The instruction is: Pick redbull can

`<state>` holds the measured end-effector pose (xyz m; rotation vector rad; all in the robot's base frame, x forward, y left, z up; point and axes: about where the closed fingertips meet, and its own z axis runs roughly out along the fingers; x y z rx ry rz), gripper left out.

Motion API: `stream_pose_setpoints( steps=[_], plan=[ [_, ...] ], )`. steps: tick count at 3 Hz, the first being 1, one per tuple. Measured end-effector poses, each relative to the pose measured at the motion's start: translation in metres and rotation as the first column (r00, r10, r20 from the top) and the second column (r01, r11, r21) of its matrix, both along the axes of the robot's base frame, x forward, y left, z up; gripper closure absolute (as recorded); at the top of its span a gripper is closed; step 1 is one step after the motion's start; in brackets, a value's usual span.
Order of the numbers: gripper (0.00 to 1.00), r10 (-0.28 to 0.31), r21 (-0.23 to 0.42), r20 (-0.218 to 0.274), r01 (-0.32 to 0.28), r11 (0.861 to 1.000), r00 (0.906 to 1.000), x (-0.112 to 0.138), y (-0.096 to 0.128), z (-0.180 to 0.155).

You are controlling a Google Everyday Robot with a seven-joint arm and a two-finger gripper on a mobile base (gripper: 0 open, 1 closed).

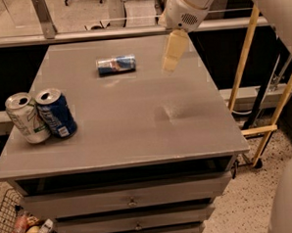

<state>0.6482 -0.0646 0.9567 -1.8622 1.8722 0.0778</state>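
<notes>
1. I am judging this as the approach step. The next move calls for travelling sideways to the can, then descending over it.
2. The gripper is hovering above the table's far right area; I cannot tell its opening state.
3. The redbull can is lying on its side at the far middle, apart from the gripper, view-left of it.

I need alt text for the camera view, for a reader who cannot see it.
The gripper hangs above the far side of a grey table, right of the redbull can in the picture and apart from it; the can lies on its side. Near the table's left edge, a white can and a dark blue can stand touching.
</notes>
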Motion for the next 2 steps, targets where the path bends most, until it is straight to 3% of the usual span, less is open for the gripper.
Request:
stream_pose_setpoints(
  steps=[1,2],
  plan=[
    [0.00,-0.011,0.038,0.004,0.011,0.999,0.9999,0.013,0.011,-0.012],
    [0.00,-0.022,0.090,-0.004,0.022,0.996,0.9998,0.053,0.046,-0.041]
  ],
)
